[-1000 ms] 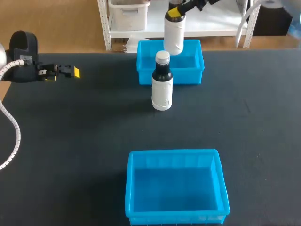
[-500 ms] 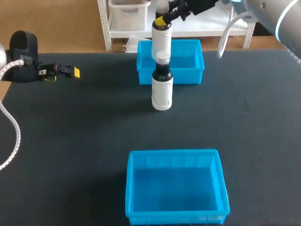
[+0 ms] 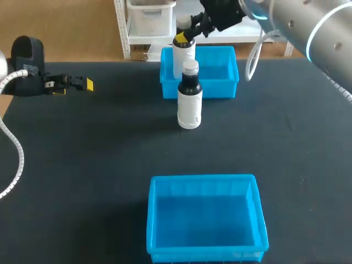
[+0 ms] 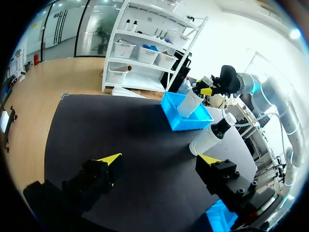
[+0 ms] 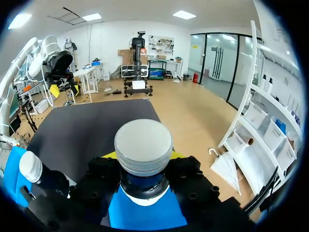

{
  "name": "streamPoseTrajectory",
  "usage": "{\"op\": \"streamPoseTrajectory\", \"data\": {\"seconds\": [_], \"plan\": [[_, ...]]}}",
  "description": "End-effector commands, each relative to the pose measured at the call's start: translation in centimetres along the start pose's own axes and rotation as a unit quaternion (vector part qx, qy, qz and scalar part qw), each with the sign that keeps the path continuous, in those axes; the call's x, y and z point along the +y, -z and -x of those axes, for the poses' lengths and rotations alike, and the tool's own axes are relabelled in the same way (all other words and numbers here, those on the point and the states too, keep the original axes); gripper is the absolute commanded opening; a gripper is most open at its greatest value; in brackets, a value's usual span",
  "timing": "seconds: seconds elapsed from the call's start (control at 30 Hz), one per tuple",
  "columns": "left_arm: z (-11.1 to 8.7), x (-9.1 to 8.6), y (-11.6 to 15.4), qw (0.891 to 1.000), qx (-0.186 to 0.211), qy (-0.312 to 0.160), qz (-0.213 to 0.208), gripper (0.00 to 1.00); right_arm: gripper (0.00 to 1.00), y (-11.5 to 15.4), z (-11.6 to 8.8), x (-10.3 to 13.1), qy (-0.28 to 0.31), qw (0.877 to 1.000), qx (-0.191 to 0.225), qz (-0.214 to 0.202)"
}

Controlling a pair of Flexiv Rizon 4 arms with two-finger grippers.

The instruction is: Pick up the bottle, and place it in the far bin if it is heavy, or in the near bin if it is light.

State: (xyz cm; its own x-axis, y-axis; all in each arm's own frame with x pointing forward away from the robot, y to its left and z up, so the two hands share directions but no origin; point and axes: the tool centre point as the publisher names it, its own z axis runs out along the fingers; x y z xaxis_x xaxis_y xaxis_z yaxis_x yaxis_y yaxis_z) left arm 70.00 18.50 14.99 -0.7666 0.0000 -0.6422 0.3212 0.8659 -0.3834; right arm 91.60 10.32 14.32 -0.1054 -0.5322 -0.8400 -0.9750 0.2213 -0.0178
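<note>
My right gripper [image 3: 183, 37] is shut on a white bottle [image 3: 183, 58] near its neck and holds it upright, hanging over the left end of the far blue bin [image 3: 225, 82]. In the right wrist view the bottle's pale cap [image 5: 143, 145] fills the space between the fingers of that gripper [image 5: 143, 156]. A second bottle [image 3: 190, 102], dark on top with a white cap and white label, stands on the table just in front of the far bin. The near blue bin [image 3: 206, 220] lies at the front. At the far left my left gripper [image 3: 82, 83] is open with nothing between its fingers.
The black table [image 3: 82, 165] stretches wide on both sides of the bins. From the left wrist view, the left gripper [image 4: 160, 158] faces the far bin [image 4: 186, 120], the held bottle [image 4: 189, 102] and the standing bottle [image 4: 212, 135] across bare table.
The right gripper has carried the bottle leftward and a little lower, from above the far bin's middle to its left end. The left arm and the standing bottle have not moved.
</note>
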Motion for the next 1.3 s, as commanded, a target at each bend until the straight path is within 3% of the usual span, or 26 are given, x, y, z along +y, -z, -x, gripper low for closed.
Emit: {"op": "streamPoseTrajectory", "data": {"seconds": [0.03,0.2,0.3,0.4,0.43,0.47,0.8,1.07,1.3], "plan": [[0.0,0.0,0.0,1.0,0.0,0.0,0.0,1.0,0.18,-1.0,0.0,-1.4,-0.005,0.971,0.002,0.24],[0.0,0.0,0.0,1.0,0.0,0.0,0.0,1.0,0.18,-1.5,-0.5,-1.5,-0.012,0.97,0.004,0.242],[0.0,0.0,0.0,1.0,0.0,0.0,0.0,1.0,0.27,-1.7,-0.8,-1.4,-0.016,0.97,0.008,0.244],[0.0,0.0,0.0,1.0,0.0,0.0,0.0,1.0,0.48,-1.8,-1.2,-1.4,-0.021,0.969,0.012,0.245],[0.0,0.0,0.0,1.0,0.0,0.0,0.0,1.0,0.82,-1.8,-1.3,-1.4,-0.022,0.969,0.013,0.246],[0.0,0.0,0.0,1.0,0.0,0.0,0.0,1.0,1.0,-1.9,-1.4,-1.4,-0.023,0.969,0.014,0.246],[0.0,0.0,0.0,1.0,0.0,0.0,0.0,1.0,1.0,-0.3,-2.1,-2.0,-0.043,0.973,0.026,0.227],[0.0,0.0,0.0,1.0,0.0,0.0,0.0,1.0,1.0,6.1,-3.7,-2.9,-0.056,0.985,0.022,0.164],[0.0,0.0,0.0,1.0,0.0,0.0,0.0,1.0,1.0,12.2,-5.7,-1.4,-0.055,0.991,0.027,0.122]]}}
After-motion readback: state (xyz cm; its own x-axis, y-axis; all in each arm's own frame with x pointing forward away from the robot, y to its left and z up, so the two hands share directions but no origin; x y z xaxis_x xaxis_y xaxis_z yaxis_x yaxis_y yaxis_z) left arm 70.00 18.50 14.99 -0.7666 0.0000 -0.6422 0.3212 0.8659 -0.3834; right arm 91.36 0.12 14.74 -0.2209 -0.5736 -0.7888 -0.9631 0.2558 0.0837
